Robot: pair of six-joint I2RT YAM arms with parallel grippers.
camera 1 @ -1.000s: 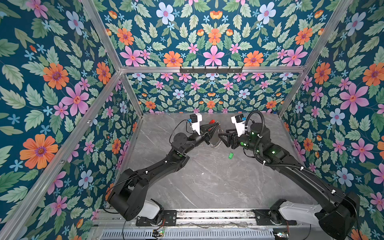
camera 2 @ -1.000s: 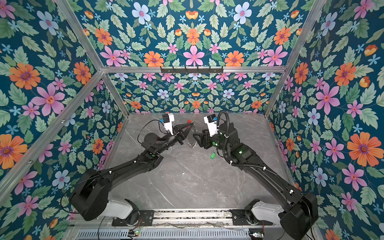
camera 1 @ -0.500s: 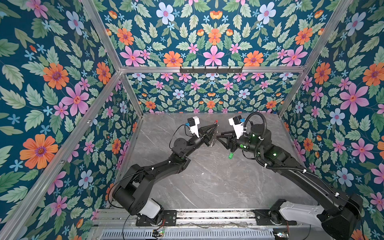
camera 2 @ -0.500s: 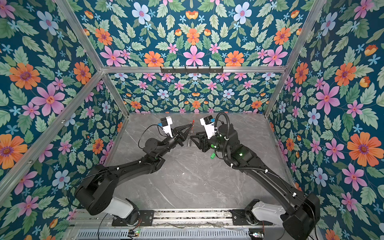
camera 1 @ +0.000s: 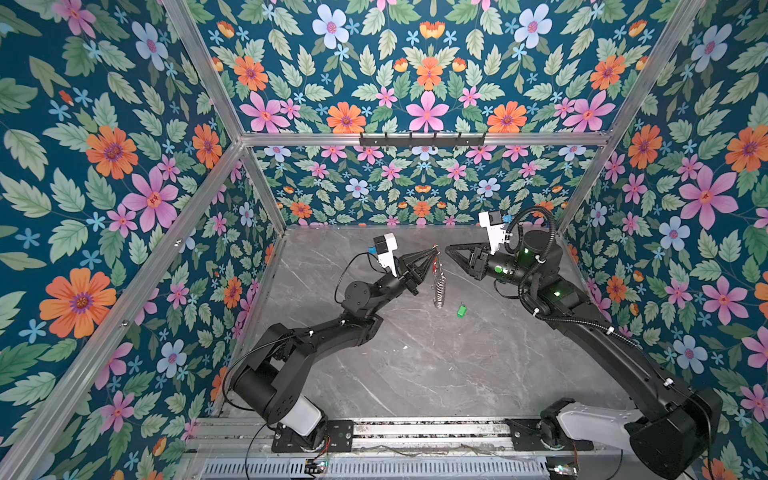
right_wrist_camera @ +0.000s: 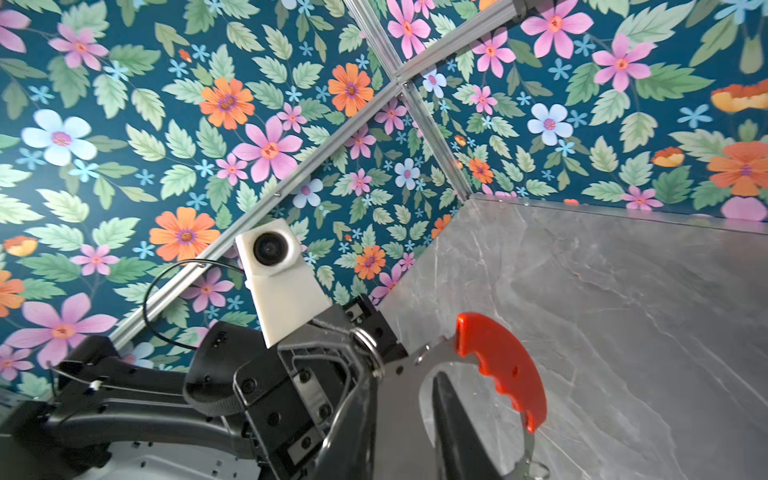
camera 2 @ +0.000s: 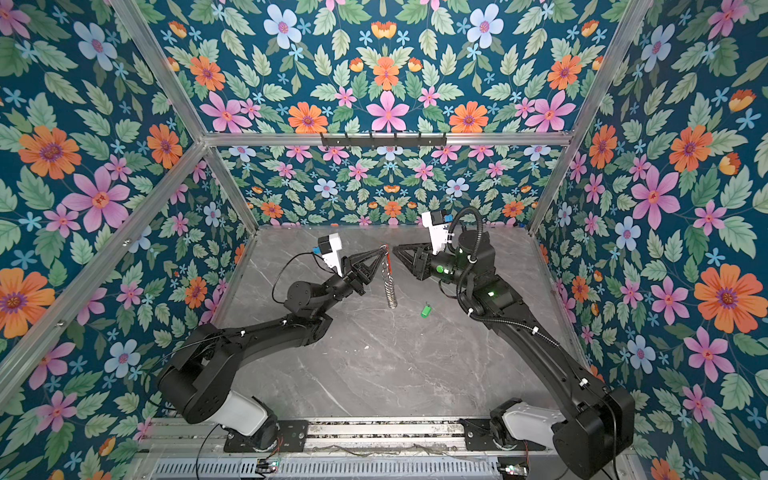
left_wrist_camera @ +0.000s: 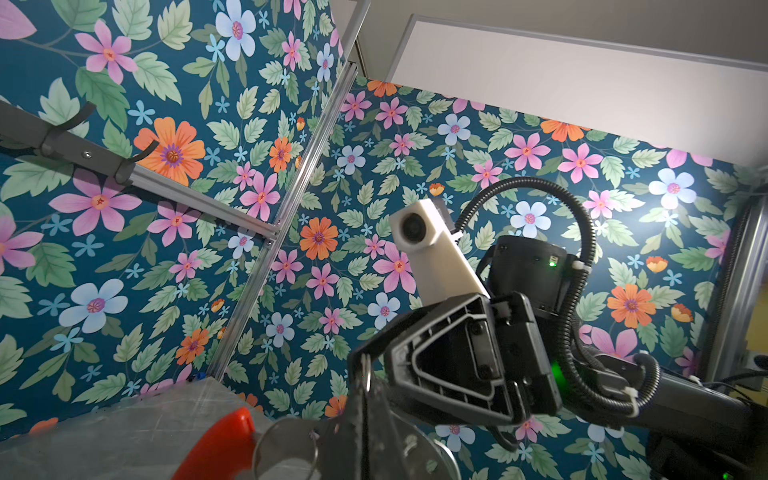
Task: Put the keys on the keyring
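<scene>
Toward the back of the grey surface (camera 1: 415,374) the two arms meet. The left fingers (camera 1: 432,252) are clamped on the top of the keyring (camera 1: 438,286) by its red arc, so the hoop hangs with its long axis upright and its silver split rings bunched along it. The right fingers (camera 1: 449,250) point at that top from just beside it. Their gap is small. The green key tag (camera 1: 460,311) lies loose on the surface near the hoop's lower end, on the right arm's side and nearer those fingers. It is tiny, bright, rectangular and slightly slanted.
</scene>
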